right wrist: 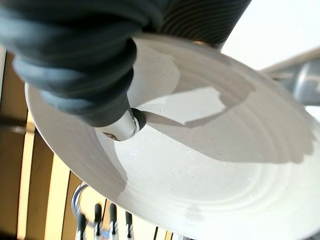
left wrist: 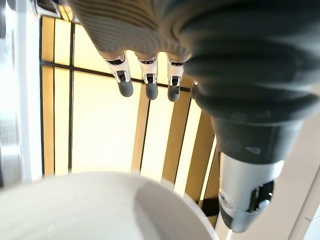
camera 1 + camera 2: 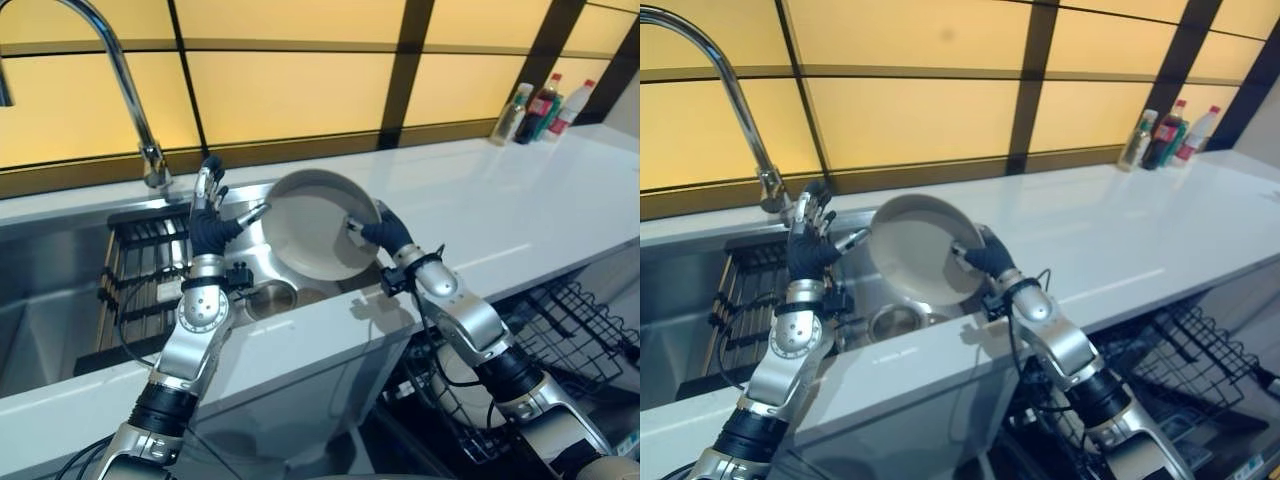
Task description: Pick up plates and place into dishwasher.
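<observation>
Right hand (image 3: 385, 235) fingers pinching plate (image 3: 315, 222) rim, tilted upright over sink (image 3: 60, 290), prob for rack slot. Left hand (image 3: 207, 225) fingers straight, just beside plate, steadying maybe.

Right hand (image 3: 378, 234) fingers hidden behind plate (image 3: 315, 222); faucet (image 3: 120, 70) cut off.

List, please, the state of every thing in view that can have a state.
plate: lifted above the sink, tilted on edge, pinched at its rim.
right hand: shut on the plate.
left hand: open, fingers straight up, beside the plate.
faucet: no water running.
dishwasher rack: pulled out, below the counter.
bottles: upright, capped.
</observation>
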Robot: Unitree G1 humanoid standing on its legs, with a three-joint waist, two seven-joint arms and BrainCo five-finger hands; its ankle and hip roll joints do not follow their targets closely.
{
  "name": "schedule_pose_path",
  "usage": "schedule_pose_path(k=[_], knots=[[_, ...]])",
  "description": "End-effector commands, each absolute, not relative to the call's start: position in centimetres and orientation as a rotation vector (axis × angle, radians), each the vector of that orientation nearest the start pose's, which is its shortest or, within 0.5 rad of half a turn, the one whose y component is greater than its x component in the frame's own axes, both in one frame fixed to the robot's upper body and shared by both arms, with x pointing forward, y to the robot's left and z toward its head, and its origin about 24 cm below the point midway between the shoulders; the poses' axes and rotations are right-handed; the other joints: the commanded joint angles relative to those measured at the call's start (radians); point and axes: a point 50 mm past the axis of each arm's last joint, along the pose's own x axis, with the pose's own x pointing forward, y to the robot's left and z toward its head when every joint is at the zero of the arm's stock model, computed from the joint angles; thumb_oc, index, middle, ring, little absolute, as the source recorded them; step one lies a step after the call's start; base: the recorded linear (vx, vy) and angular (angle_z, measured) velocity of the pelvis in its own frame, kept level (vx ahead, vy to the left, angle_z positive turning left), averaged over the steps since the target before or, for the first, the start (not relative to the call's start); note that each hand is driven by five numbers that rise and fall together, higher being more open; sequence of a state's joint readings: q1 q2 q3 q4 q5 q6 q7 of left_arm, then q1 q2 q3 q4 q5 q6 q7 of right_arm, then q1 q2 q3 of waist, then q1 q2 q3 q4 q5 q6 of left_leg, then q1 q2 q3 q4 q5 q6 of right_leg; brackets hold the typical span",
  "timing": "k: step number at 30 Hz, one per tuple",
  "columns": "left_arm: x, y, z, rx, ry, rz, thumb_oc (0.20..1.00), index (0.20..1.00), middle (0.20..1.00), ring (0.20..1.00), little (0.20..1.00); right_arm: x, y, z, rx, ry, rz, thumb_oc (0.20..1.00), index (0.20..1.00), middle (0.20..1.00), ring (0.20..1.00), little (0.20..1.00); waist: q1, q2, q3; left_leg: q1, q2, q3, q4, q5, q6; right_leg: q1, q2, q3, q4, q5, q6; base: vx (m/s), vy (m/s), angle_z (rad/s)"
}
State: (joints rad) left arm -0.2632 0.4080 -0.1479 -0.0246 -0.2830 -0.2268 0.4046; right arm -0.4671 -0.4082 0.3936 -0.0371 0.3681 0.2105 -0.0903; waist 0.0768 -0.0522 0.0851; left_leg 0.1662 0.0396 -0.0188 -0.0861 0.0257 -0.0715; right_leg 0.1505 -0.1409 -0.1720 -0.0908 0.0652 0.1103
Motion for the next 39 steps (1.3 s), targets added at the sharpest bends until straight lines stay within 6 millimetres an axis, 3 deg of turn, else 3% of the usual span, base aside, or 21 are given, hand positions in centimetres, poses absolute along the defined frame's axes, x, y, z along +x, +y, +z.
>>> schedule_pose_path(k=[1, 6, 16, 24, 31, 37, 39], knots=[[30.3, 18.8, 16.8, -0.023, -0.579, 0.197, 1.0, 1.0, 1.0, 1.0, 1.0, 31.1, -13.1, 17.5, -0.231, -0.347, 0.25, 0.2, 0.2, 0.2, 0.2, 0.2, -0.012, 0.019, -0.072, -0.029, -0.07, 0.03, 0.05, -0.121, 0.076, -0.028, 0.052, -0.016, 0.083, -0.12, -0.005, 0.0, 0.0, 0.0], [30.2, 19.9, 16.8, -0.024, -0.575, 0.222, 1.0, 1.0, 1.0, 1.0, 1.0, 31.2, -17.2, 18.9, -0.337, -0.401, 0.069, 0.2, 0.2, 0.2, 0.2, 0.2, -0.042, 0.019, -0.077, -0.025, -0.069, 0.05, 0.046, -0.127, 0.077, -0.033, 0.058, 0.013, 0.068, -0.109, -0.002, 0.0, -0.01, -0.11], [28.9, 23.7, 15.6, -0.018, -0.521, 0.331, 1.0, 1.0, 1.0, 1.0, 1.0, 28.8, -25.2, 18.2, -0.497, -0.398, -0.275, 0.2, 0.2, 0.2, 0.2, 0.2, -0.106, 0.024, -0.085, -0.028, -0.075, 0.106, 0.069, -0.156, 0.091, -0.058, 0.065, 0.102, 0.047, -0.085, 0.005, 0.03, -0.028, -0.23], [28.2, 25.4, 15.0, 0.012, -0.485, 0.352, 1.0, 1.0, 1.0, 1.0, 1.0, 27.5, -27.9, 17.3, -0.578, -0.389, -0.438, 0.2, 0.2, 0.2, 0.2, 0.2, -0.136, 0.027, -0.065, -0.051, -0.094, 0.162, 0.161, -0.209, 0.116, -0.106, 0.059, 0.158, 0.088, -0.078, 0.011, 0.04, 0.023, -0.26], [28.0, 25.3, 14.3, 0.028, -0.45, 0.321, 1.0, 1.0, 1.0, 1.0, 1.0, 26.7, -29.5, 16.3, -0.619, -0.355, -0.548, 0.2, 0.2, 0.2, 0.2, 0.2, -0.144, 0.027, -0.051, -0.047, -0.102, 0.167, 0.148, -0.209, 0.129, -0.135, 0.052, 0.181, 0.096, -0.057, 0.026, 0.04, 0.072, -0.18], [27.6, 25.1, 13.6, 0.043, -0.415, 0.278, 1.0, 1.0, 1.0, 1.0, 1.0, 26.2, -30.4, 14.9, -0.641, -0.304, -0.606, 0.2, 0.2, 0.2, 0.2, 0.2, -0.135, 0.019, -0.035, -0.046, -0.106, 0.182, 0.146, -0.215, 0.144, -0.175, 0.033, 0.157, 0.171, -0.044, 0.044, 0.02, 0.073, -0.08], [27.3, 25.4, 13.4, 0.057, -0.405, 0.27, 1.0, 1.0, 1.0, 1.0, 1.0, 26.2, -30.3, 14.4, -0.637, -0.285, -0.6, 0.2, 0.2, 0.2, 0.2, 0.2, -0.121, 0.016, -0.022, -0.049, -0.105, 0.2, 0.17, -0.223, 0.149, -0.197, 0.013, 0.113, 0.244, -0.042, 0.041, 0.01, -0.002, -0.26]])
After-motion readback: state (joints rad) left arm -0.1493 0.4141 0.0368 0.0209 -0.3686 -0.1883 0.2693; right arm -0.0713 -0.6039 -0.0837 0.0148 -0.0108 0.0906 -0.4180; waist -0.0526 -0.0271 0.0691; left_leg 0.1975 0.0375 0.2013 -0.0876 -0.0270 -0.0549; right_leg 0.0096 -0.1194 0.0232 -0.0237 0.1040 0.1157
